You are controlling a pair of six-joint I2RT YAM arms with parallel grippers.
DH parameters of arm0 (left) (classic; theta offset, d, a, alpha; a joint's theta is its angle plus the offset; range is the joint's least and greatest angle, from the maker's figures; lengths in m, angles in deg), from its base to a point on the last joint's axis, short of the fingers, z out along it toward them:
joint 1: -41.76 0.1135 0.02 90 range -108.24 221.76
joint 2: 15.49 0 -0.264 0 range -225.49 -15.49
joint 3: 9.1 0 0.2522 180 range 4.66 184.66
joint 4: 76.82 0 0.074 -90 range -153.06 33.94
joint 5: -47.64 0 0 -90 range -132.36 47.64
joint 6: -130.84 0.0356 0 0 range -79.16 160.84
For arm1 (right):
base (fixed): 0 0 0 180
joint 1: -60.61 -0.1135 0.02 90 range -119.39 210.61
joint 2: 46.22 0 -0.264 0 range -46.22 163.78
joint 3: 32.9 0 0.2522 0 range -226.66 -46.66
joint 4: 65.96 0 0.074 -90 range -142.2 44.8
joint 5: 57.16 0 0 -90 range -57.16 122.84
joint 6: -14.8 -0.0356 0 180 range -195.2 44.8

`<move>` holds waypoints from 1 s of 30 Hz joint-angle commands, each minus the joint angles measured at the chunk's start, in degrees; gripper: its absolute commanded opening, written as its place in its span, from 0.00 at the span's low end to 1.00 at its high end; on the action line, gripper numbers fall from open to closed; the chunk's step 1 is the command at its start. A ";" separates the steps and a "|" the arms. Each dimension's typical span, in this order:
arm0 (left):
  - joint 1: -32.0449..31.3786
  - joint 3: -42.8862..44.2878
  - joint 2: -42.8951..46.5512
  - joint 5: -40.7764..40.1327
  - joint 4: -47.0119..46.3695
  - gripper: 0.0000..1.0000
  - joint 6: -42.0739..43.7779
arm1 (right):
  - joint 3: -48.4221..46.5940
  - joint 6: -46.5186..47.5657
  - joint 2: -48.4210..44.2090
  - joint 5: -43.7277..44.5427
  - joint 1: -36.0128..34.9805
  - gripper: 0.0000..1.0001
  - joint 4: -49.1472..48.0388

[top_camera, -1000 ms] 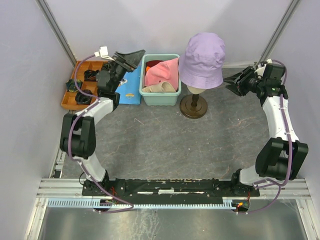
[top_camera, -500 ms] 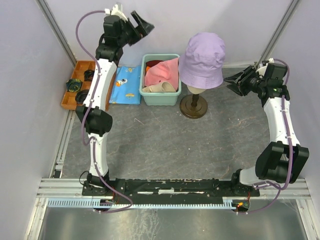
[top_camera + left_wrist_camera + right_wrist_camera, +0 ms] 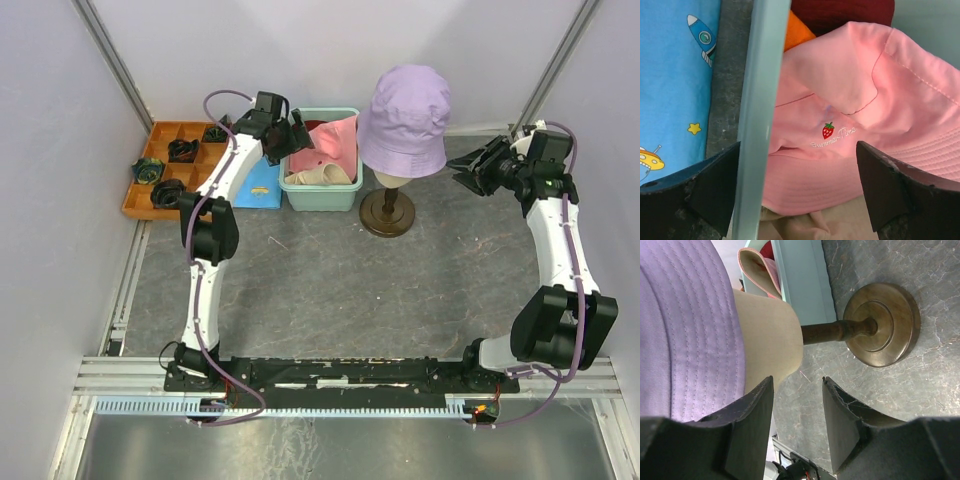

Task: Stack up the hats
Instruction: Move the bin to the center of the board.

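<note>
The lavender hat [image 3: 405, 115] sits on the cream mannequin head; it also shows in the right wrist view [image 3: 685, 325]. The pink hat [image 3: 330, 140] with a strawberry stitched on it [image 3: 855, 115] lies on top in the teal bin [image 3: 320, 197], over the cream-beige hat [image 3: 320, 177]. The orange hat [image 3: 797, 37] and dark red hat [image 3: 840, 12] peek out behind it. My left gripper [image 3: 298, 135] is open and empty at the bin's left wall [image 3: 760, 115], its jaws straddling the wall [image 3: 797, 150]. My right gripper [image 3: 462, 168] is open and empty right of the mannequin [image 3: 797, 382].
The mannequin head [image 3: 767, 335] stands on a dark round base [image 3: 387, 212] right of the bin. A blue patterned cloth [image 3: 258, 182] lies left of the bin. An orange compartment tray [image 3: 170, 165] sits at the far left by the wall.
My left arm swung up from beside the tray, rose high, then came down to the bin's left wall. The right arm has barely moved.
</note>
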 commanded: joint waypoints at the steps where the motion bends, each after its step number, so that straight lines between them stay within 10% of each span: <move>1: -2.17 3.81 -0.22 -0.94 -2.51 0.96 3.08 | 0.75 1.48 -2.26 -0.45 0.02 0.51 -0.96; 6: -4.02 3.57 -0.17 -3.53 -2.72 0.94 3.80 | 1.64 2.09 -2.45 -0.19 0.13 0.51 -0.49; 11: -4.29 2.94 0.40 -11.43 0.37 0.50 3.97 | 2.02 1.96 -2.23 0.00 0.07 0.51 -0.79; 16: -4.29 2.21 0.05 -13.58 3.39 0.29 5.57 | 2.04 1.08 -1.75 -0.12 0.12 0.52 -1.75; 30: -4.18 -13.79 13.70 -10.53 3.25 0.03 13.42 | 3.66 -0.19 -1.83 -0.78 -0.32 0.52 -3.56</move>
